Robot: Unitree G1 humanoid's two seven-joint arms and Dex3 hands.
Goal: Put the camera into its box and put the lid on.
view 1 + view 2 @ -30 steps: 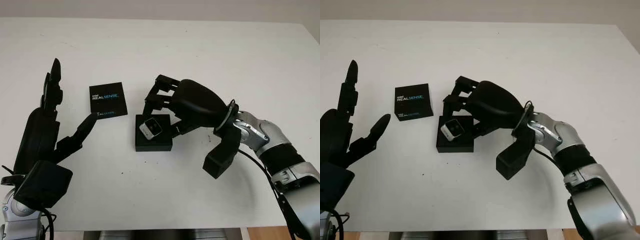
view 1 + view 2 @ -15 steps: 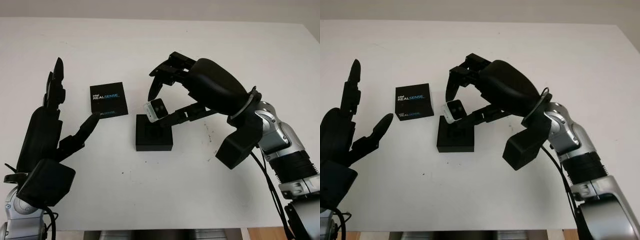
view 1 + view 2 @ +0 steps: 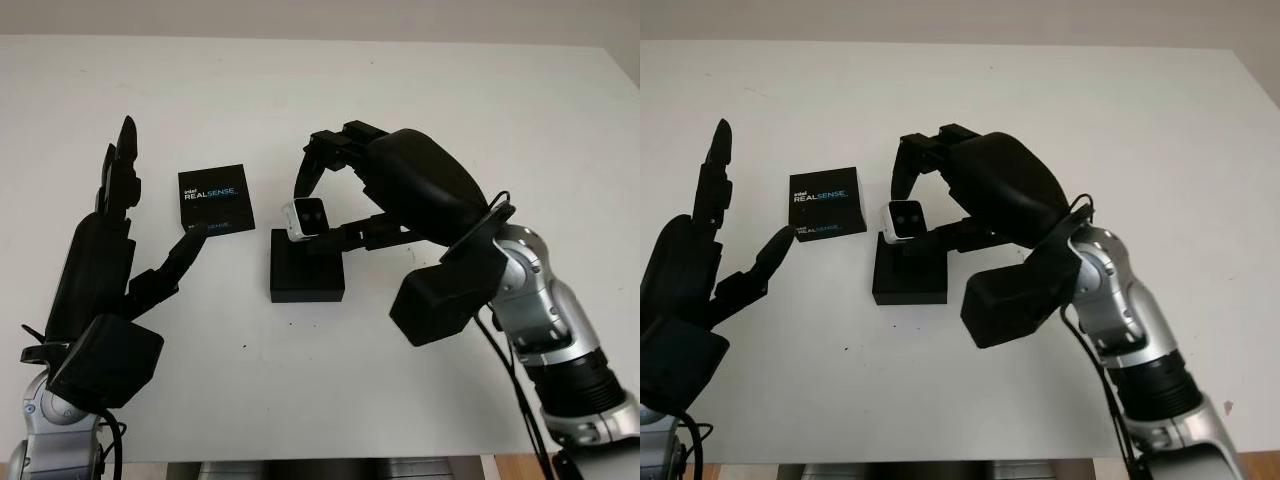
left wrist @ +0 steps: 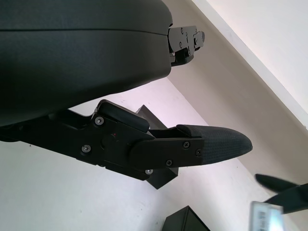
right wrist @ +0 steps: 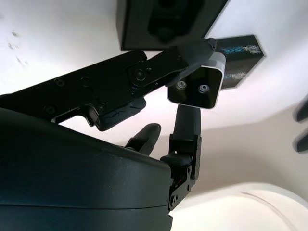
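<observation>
Overhead, white table (image 3: 420, 100), pale wall (image 4: 269, 29)

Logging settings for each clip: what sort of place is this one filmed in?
Probably a lab or test bench: a bare white table, with just a RealSense lid, an open black box, and a small camera held over it by the right hand. The left hand is open nearby.

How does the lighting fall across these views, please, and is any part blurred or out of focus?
Left eye view: even light, soft shadows under the box. Right wrist view: the camera in the right robot hand is sharp, the lid behind soft. Left wrist view: the left robot hand is sharp, and the camera at the frame edge is blurred.
</observation>
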